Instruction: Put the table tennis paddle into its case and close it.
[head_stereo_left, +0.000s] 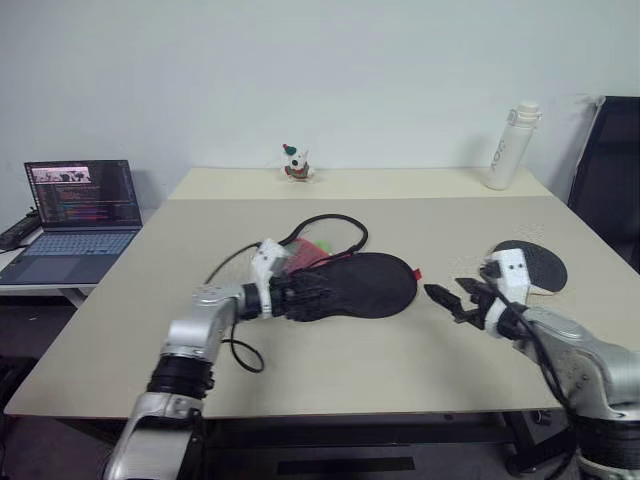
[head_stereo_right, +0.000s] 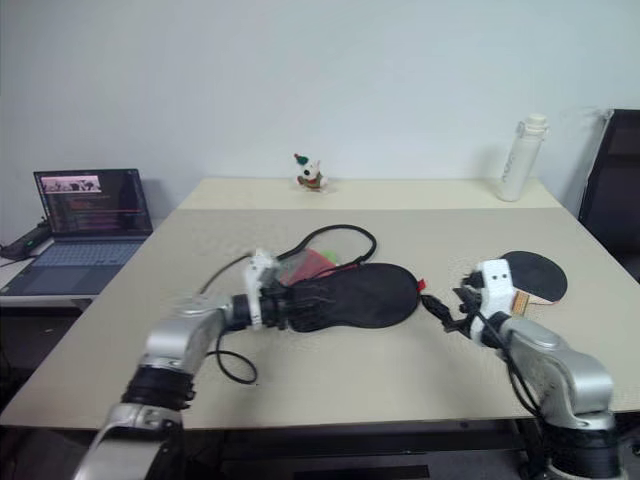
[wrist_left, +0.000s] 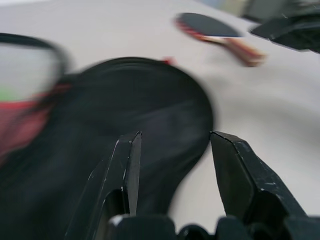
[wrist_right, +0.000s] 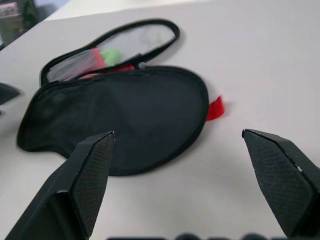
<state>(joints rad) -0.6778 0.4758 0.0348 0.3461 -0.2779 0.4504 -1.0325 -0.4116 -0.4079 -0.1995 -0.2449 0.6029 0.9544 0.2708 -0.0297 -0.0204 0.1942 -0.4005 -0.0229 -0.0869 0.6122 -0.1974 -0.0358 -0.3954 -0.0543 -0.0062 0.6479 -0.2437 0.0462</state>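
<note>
Now we see: case (head_stereo_left: 355, 285) soft, floppy, open | paddle (head_stereo_left: 535, 267) light, stiff; take its handle | left gripper (head_stereo_left: 308, 293) parted over case, holding nothing | right gripper (head_stereo_left: 450, 300) spread wide, empty

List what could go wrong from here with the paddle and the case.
1. The case lies unzipped with its flaps spread. It may slide on the smooth table when pushed, since neither gripper holds it.
2. The paddle lies flat behind the right gripper. A grasp of something so flat may slip or push it toward the nearby table edge.
3. The left gripper is open over the case and may snag the fabric.
</note>
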